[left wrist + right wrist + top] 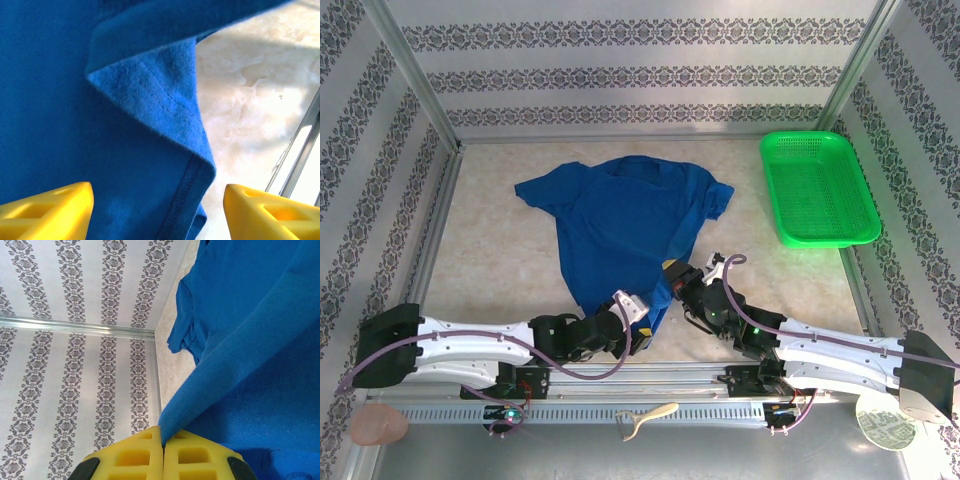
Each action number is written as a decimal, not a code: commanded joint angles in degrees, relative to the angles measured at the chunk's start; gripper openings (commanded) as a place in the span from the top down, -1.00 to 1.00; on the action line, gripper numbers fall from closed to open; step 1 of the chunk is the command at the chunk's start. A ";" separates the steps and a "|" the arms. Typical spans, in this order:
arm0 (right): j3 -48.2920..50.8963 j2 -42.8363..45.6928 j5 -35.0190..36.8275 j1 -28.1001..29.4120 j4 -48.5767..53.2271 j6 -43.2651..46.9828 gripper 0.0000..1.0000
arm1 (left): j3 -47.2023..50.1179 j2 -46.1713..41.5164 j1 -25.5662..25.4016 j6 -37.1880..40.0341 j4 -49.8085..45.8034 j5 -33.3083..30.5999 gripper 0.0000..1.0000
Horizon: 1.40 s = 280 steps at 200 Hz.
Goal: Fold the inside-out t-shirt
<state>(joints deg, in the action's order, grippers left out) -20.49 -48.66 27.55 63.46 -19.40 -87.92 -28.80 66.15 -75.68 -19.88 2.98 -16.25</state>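
Two yellow fingers of the left hand [157, 215] are seen spread wide, with nothing held between them, over the stitched hem of the t-shirt [75, 125], where one corner of cloth is turned over. The two yellow fingers of the right hand [163, 450] are pressed together, and one fold of the blue cloth is pinched between them and drawn taut. From above, both hands are found at the near hem of the single royal blue t-shirt, which is spread on the counter [500, 260] with its two short sleeves toward the far wall. One green mesh basket [817, 190] is set at the far right, apart from the shirt.
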 commanded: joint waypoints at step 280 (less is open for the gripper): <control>4.52 6.82 2.78 -0.55 4.90 -0.15 0.84 | -2.23 -3.34 11.57 1.92 13.74 5.61 1.00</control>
<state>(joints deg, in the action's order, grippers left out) -17.58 -44.31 27.81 63.46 -16.86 -88.16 -30.85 71.46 -65.78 -19.75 21.26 -10.57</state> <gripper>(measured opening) 0.054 0.050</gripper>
